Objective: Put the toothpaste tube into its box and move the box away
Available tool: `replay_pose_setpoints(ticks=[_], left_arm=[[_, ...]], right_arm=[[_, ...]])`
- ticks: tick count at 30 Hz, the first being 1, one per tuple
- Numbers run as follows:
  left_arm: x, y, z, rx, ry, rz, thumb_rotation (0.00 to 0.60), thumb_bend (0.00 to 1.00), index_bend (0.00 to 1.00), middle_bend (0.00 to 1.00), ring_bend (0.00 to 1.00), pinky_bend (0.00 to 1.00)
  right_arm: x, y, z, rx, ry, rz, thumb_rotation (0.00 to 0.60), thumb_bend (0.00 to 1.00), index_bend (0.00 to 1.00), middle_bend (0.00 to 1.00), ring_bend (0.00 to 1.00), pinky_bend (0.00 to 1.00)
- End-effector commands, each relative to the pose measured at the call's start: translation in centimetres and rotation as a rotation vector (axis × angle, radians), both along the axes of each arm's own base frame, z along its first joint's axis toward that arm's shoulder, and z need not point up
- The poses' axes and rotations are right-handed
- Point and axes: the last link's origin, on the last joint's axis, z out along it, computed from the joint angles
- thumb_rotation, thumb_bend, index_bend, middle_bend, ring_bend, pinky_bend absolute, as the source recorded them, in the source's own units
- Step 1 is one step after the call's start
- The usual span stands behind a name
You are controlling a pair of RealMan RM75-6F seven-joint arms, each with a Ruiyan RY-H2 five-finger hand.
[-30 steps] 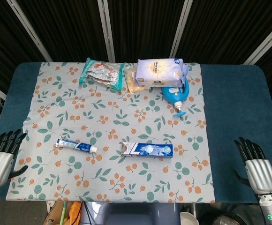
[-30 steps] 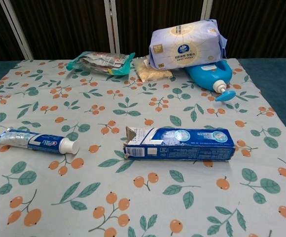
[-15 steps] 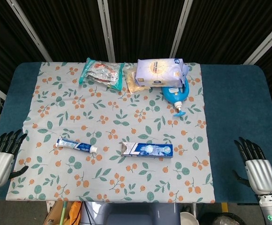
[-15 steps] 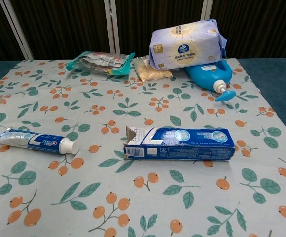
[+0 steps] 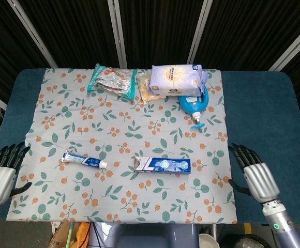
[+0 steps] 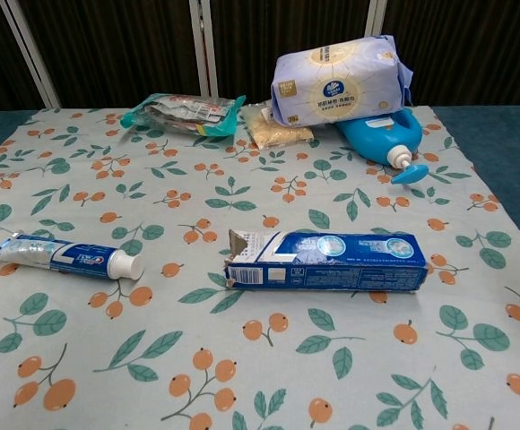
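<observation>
A: What do we lose here? Both arms are cut off at the bottom edge of the head view, and the print on the toothpaste tube and the box is too small for us to read.

B: Also the tan packet sits half under the white tissue pack, so we can't tell what it is. The blue pump bottle is partly tucked under that pack too.

A: Views differ. Only the head view shows the hands; the chest view has none in frame.

B: Chest view gives us the box end though: the flap on its left end stands open and ragged (the head view barely shows that). We also see the tube's white cap facing the box.

A: Hands. Left hand is off the left edge of the floral cloth, fingers straight and apart, holding nothing, touching nothing we can see.

B: Right hand is at the cloth's right edge, over the blue table, fingers spread, also with nothing in it.

A: Task things: tube lies flat near the front left of the cloth, box flat just to its right, apart, not touching. The green snack bag is at the back.
</observation>
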Motion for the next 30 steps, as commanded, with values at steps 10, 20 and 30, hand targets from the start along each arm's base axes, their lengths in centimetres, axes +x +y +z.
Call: replay_pose_setpoints(ticks=[10, 20, 30], left_arm=[[-0.1, 0.1, 0.2, -0.008, -0.001, 0.007, 0.6, 0.08, 0.0, 0.0, 0.0, 0.05], [-0.2, 0.2, 0.2, -0.036, -0.014, 0.029, 0.6, 0.08, 0.0, 0.0, 0.0, 0.05], [-0.2, 0.3, 0.3, -0.055, -0.029, 0.036, 0.6, 0.08, 0.0, 0.0, 0.0, 0.05]], right_arm=[[8.5, -2.1, -8.4, 0.189, 0.075, 0.128, 0.6, 0.26, 0.07, 0.27, 0.25, 0.26], [10.4, -3.8, -13.5, 0.226, 0.145, 0.089, 0.6, 0.26, 0.07, 0.27, 0.23, 0.26], [10.9, -4.7, -15.6, 0.219, 0.158, 0.068, 0.6, 0.26, 0.07, 0.24, 0.2, 0.26]])
